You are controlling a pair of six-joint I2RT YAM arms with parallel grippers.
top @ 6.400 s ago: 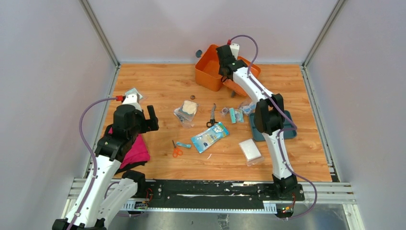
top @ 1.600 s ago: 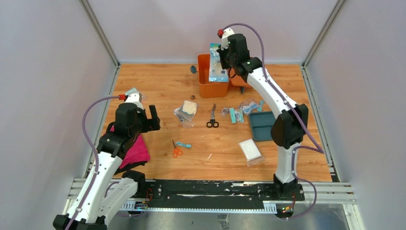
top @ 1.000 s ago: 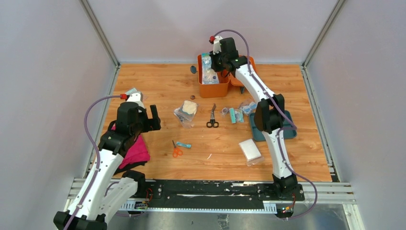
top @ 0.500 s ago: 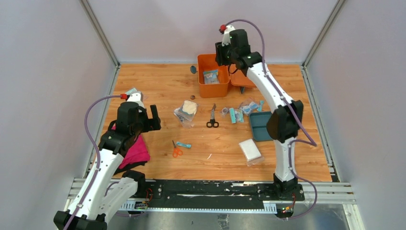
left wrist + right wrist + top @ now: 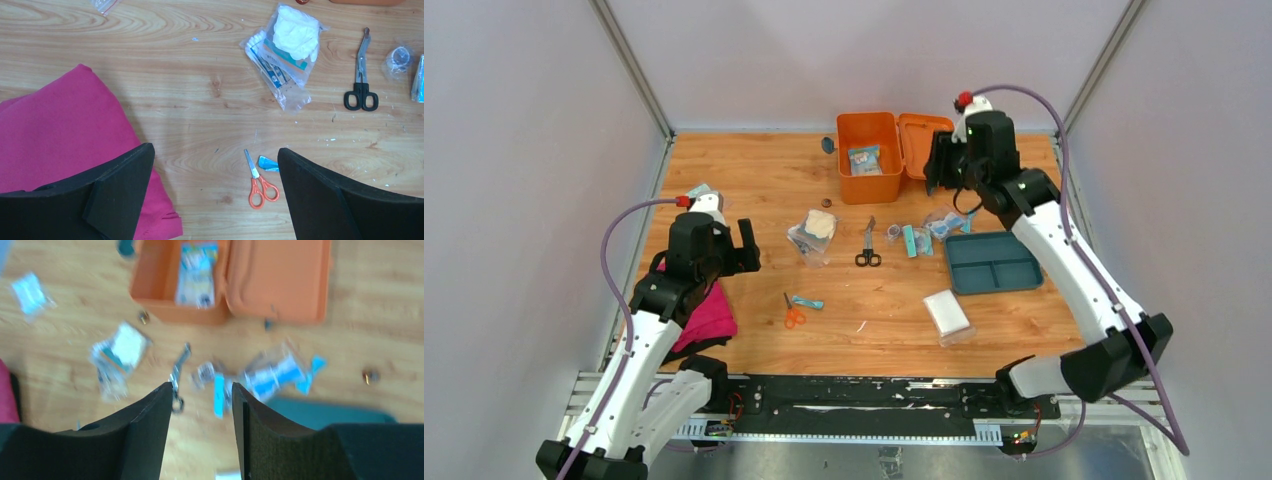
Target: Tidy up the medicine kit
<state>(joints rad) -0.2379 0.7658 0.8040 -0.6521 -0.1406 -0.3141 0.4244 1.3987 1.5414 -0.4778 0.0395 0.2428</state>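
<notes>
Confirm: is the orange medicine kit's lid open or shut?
Open. The medicine kit has its lid folded back flat to the right, and a blue-white packet shows inside the box.

Bare wood at upper left, from back edge down to bag of gauze (image 5: 812,234). Across the middle, obstacles in a row: that bag, black scissors (image 5: 867,243), small packets (image 5: 921,236). Lower, a free strip between orange scissors (image 5: 793,312) and white packet (image 5: 947,313). Right side narrowed by teal tray (image 5: 994,275) and right arm (image 5: 1064,255). Left edge taken by pink cloth (image 5: 709,315). Upper centre closed by open medicine kit (image 5: 871,187).
</notes>
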